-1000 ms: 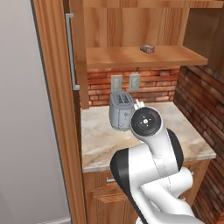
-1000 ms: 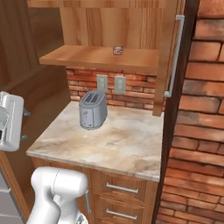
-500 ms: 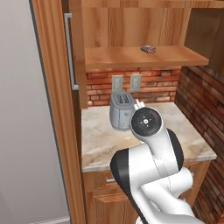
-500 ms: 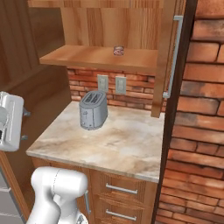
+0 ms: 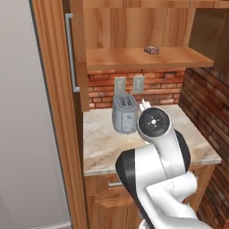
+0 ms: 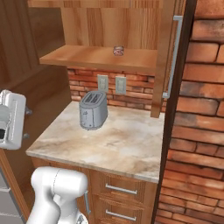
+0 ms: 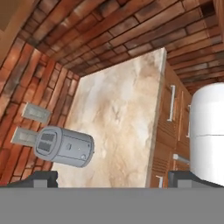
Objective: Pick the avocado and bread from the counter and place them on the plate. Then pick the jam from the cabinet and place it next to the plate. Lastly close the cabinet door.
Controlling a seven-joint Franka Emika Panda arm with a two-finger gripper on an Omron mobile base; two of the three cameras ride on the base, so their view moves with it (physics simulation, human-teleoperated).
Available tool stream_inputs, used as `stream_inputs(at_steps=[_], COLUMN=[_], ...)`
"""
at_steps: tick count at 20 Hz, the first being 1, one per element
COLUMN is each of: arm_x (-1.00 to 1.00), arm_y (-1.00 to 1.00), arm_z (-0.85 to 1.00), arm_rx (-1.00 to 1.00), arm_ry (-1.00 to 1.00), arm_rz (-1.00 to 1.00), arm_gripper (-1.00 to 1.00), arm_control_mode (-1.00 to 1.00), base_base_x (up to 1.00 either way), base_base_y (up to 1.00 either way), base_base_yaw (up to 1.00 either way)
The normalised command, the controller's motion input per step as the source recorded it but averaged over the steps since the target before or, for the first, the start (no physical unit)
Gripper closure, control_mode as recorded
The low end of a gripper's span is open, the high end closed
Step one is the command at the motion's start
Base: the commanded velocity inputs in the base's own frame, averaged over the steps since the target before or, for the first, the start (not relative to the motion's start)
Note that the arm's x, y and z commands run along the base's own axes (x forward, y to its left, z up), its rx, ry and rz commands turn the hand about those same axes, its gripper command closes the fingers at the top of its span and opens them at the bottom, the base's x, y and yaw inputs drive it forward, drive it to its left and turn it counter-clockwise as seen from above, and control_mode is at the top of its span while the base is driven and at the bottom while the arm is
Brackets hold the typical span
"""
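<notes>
The gripper (image 7: 113, 178) is open: its two tips stand wide apart with nothing between them. It is held high and looks down over the counter (image 7: 118, 105). A grey toaster (image 7: 65, 146) stands at the back of the counter, against the brick wall beneath two sockets. On the open cabinet shelf above sits a small jar (image 6: 118, 50), judged to be the jam. Where the avocado, bread and plate lie cannot be told. The step in hand is judged to be finding the first pickup. The jaws should be kept open, the hand kept well above the toaster, and descent held until the item is centred between the tips.
</notes>
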Motion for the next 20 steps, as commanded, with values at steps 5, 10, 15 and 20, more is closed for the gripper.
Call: stream_inputs(at_steps=[5, 10, 15, 20], arm_x=[-0.01, -0.15, -0.34, -0.35], arm_y=[-0.07, -0.04, 0.0, 0.0], arm_z=[0.03, 0.07, 0.07, 0.05], arm_rx=[0.1, 0.12, 0.14, 0.13], arm_ry=[-0.2, -0.31, -0.32, -0.28], arm_rz=[0.02, 0.01, 0.0, 0.0], arm_gripper=[-1.0, -1.0, -1.0, -1.0], arm_control_mode=[-1.0, -1.0, -1.0, -1.0], base_base_x=[0.0, 0.0, 0.0, 0.0], base_base_y=[0.0, 0.0, 0.0, 0.0], base_base_yaw=[0.0, 0.0, 0.0, 0.0])
